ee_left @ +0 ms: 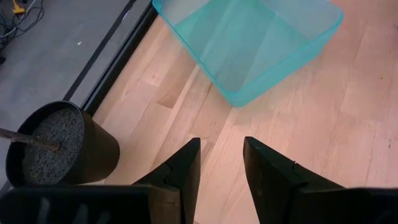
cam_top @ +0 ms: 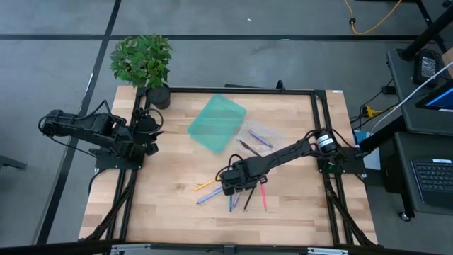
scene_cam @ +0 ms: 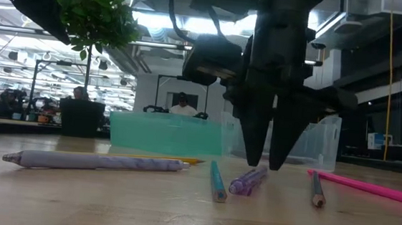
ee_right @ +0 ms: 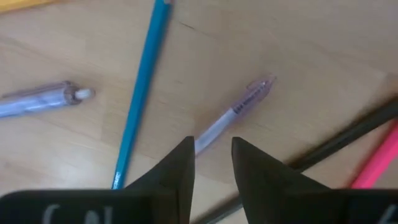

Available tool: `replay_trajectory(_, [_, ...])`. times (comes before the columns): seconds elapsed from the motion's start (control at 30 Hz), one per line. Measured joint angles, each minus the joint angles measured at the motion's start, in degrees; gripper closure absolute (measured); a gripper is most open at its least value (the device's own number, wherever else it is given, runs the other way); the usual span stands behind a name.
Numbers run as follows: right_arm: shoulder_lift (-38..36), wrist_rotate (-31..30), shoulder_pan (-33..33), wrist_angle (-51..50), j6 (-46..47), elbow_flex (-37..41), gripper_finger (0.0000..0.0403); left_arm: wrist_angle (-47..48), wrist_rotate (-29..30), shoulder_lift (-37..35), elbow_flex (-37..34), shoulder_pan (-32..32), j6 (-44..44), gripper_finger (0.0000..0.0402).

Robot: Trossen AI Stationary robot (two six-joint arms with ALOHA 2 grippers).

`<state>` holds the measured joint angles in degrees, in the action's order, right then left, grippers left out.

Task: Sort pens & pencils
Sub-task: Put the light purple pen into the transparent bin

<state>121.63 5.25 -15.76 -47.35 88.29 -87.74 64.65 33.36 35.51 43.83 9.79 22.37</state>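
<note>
Sorting looks barely begun: the right tool (ee_right: 211, 165), fingers narrowly parted and empty, straddles a lavender pen (ee_right: 233, 115) among loose pens and pencils (cam_top: 233, 195) mid-surface, two lie in the clear bin (cam_top: 258, 138), and the left tool (ee_left: 221, 168) idles slightly open far-left.

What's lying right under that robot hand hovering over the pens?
A pale lavender pen lies on the wooden table beneath the right hand. Its near end is hidden behind the fingers.
</note>
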Motion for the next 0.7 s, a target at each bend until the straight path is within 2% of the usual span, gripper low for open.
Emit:
replay_trajectory(0.23, [3.0, 2.8, 0.7, 0.1, -0.4, -0.3, 0.0294, 0.0, 0.0, 0.0, 0.0, 0.0, 0.0, 0.0286])
replay_trajectory(0.7, [3.4, 2.3, 0.6, -0.2, -1.4, -0.2, 0.0295, 0.0, 0.0, 0.0, 0.0, 0.0, 0.0, 0.0286])
